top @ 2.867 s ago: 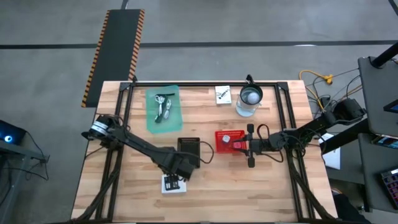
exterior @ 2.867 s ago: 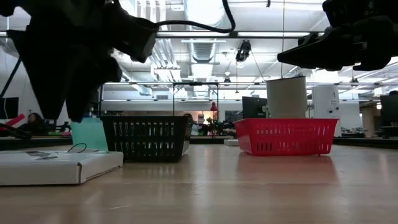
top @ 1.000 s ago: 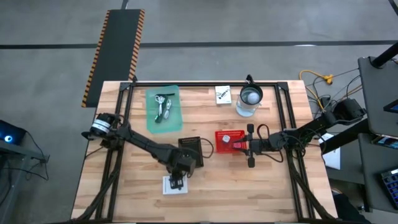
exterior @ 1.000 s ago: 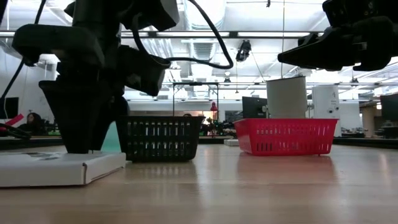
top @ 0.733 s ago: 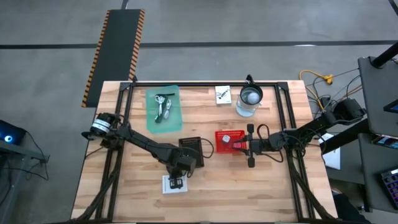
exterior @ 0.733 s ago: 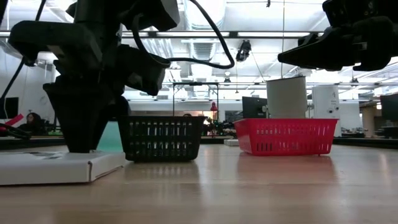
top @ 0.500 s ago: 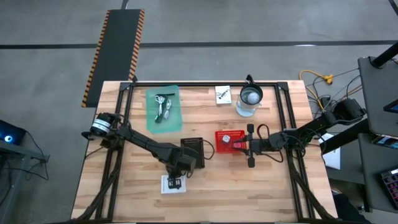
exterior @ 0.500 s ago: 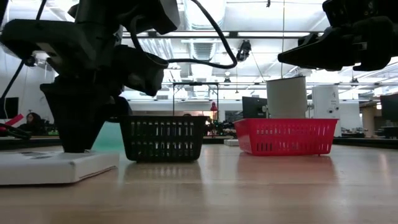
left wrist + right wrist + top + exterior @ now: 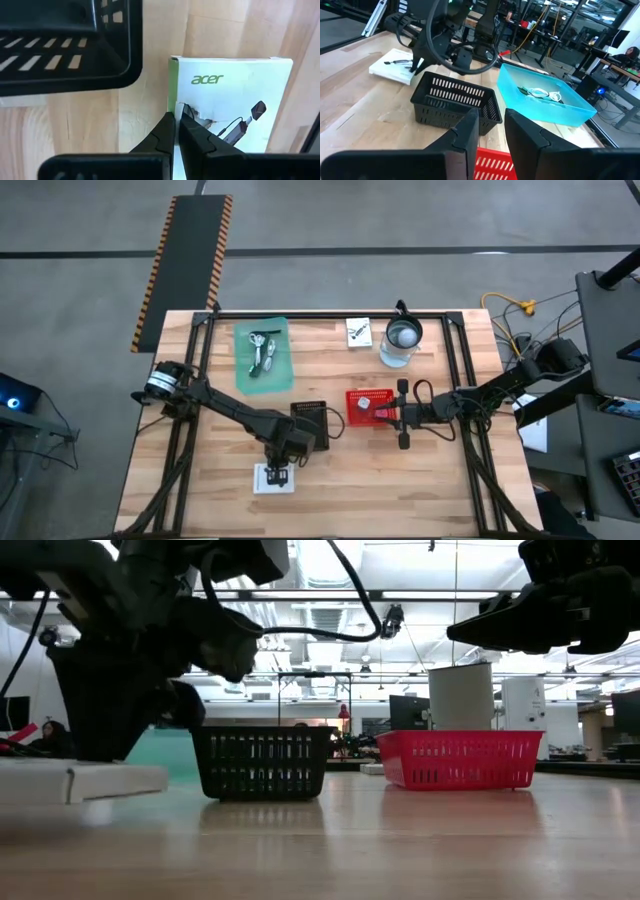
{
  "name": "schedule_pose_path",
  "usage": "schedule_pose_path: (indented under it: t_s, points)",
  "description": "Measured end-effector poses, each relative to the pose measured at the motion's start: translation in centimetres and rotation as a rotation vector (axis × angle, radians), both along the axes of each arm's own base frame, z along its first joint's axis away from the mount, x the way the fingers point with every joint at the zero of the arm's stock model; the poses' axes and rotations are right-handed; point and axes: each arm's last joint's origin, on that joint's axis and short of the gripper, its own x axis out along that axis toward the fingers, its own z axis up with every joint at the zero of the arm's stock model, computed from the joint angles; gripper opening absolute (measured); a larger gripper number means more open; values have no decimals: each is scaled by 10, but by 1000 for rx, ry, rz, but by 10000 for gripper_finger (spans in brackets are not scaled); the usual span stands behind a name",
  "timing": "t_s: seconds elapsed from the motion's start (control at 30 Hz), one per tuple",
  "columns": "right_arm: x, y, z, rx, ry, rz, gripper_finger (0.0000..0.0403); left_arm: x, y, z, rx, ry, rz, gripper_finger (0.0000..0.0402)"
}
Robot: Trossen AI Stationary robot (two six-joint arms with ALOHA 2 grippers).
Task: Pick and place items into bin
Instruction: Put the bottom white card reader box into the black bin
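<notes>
A white "acer" box (image 9: 235,95) sits near the table's front edge, left of centre (image 9: 270,481). My left gripper (image 9: 279,470) is shut on it from above. In the low view the box (image 9: 80,781) appears raised off the wood. A black bin (image 9: 310,420) stands just behind it. Beside that is a red bin (image 9: 368,396) holding a small white cube (image 9: 364,406) and a pink blob (image 9: 381,414). My right gripper (image 9: 390,416) hovers open over the red bin's right side, with nothing between its fingers (image 9: 520,135). My left gripper pinches the box's green-edged long side (image 9: 171,102) between its two fingertips, about halfway along that side. The fingers come from above, pointing down. The box stays about level below them, and in the low view it seems to hang just above the table.
A teal tray (image 9: 262,355) with clips and cables lies at the far left. A white card (image 9: 358,332) and a clear jug (image 9: 402,340) stand at the far edge. Bare wood lies to the right of the box, along the front edge.
My left gripper has moved a little toward the table's left edge, taking the white box with it. In the low view the box has shifted left and stands higher than before. The right arm has kept still.
</notes>
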Motion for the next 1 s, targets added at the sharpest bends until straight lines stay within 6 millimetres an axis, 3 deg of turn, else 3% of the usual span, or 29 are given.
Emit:
schedule_pose_path:
  t_s: [0.3, 0.5, 0.73, 1.0]
  points:
    - [0, 0, 0, 0, 0, 0, 89, 3, -1, 17, 0, 0, 0, 0]
    - [0, 0, 0, 3, 0, 0, 81, -1, -2, 39, -13, -80, -5, 0]
    - [0, 0, 0, 3, 0, -1, 79, -5, -1, 67, 27, -256, 6, 0]
    - [0, 0, 0, 3, 0, 0, 87, -1, 1, 97, 120, -572, -34, 0]
